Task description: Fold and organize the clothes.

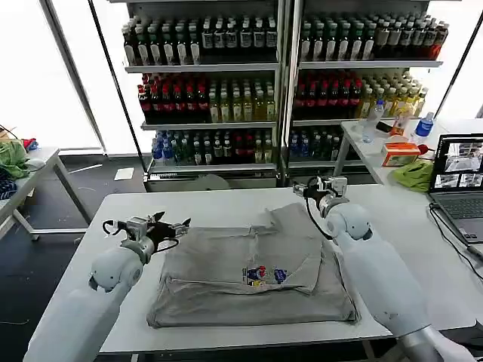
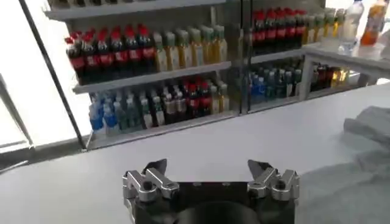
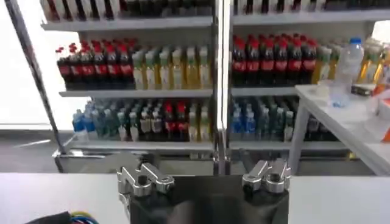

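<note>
The left gripper [image 1: 172, 225] is hovering with its jaws spread and gripping nothing, its fingers [image 2: 149, 178] standing wide apart over the white table [image 1: 226, 202] in the left wrist view. It is hanging just beside the T-shirt's left edge, at about nine o'clock from the garment's middle. The right gripper [image 1: 320, 185] is likewise sitting with its jaws spread and empty, its fingers [image 3: 268, 174] parted in the right wrist view; it is poised over the table near the shirt's far right corner, at roughly one o'clock from the garment's middle. Between the two arms the light grey T-shirt [image 1: 249, 271] is lying flat on the table, partly folded, with one flap laid over toward the far side and its small multicoloured chest print [image 1: 264, 275] facing up near the middle. Farther out, at twelve o'clock, shelves of bottled drinks [image 1: 226, 83] are standing behind the table, and an open laptop [image 1: 459, 177] is resting at about three o'clock, with a bright green cloth [image 1: 415, 175] lying just beside it.
</note>
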Robot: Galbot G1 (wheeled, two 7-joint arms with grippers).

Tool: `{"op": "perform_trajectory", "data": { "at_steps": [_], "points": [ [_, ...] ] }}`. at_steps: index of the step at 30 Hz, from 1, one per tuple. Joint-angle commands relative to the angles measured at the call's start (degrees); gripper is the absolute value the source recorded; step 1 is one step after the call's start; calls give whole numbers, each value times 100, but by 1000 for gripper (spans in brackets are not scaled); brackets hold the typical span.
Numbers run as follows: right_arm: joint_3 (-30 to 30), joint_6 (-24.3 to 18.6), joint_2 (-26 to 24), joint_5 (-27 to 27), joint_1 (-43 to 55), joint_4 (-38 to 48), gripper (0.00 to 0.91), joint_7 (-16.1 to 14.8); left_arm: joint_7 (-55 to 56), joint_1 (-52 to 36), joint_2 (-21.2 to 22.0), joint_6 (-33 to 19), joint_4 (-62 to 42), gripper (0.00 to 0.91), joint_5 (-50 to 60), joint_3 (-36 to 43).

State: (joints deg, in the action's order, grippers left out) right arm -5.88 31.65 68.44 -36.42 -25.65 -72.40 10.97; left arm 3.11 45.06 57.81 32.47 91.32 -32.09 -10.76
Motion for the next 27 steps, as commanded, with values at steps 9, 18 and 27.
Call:
{"op": "perform_trajectory", "data": {
  "at_steps": [9, 18, 27],
  "points": [
    [-9, -27, 386, 431, 337, 1388, 907, -215, 94, -477, 300, 52, -1043, 907, -18, 299],
    [-77, -141, 599, 589, 301, 1560, 907, -283, 97, -482, 273, 52, -1233, 907, -25, 262],
    [-55, -163, 739, 722, 308, 1659, 907, -277, 98, -467, 270, 47, -1288, 907, -24, 228]
  ]
}}
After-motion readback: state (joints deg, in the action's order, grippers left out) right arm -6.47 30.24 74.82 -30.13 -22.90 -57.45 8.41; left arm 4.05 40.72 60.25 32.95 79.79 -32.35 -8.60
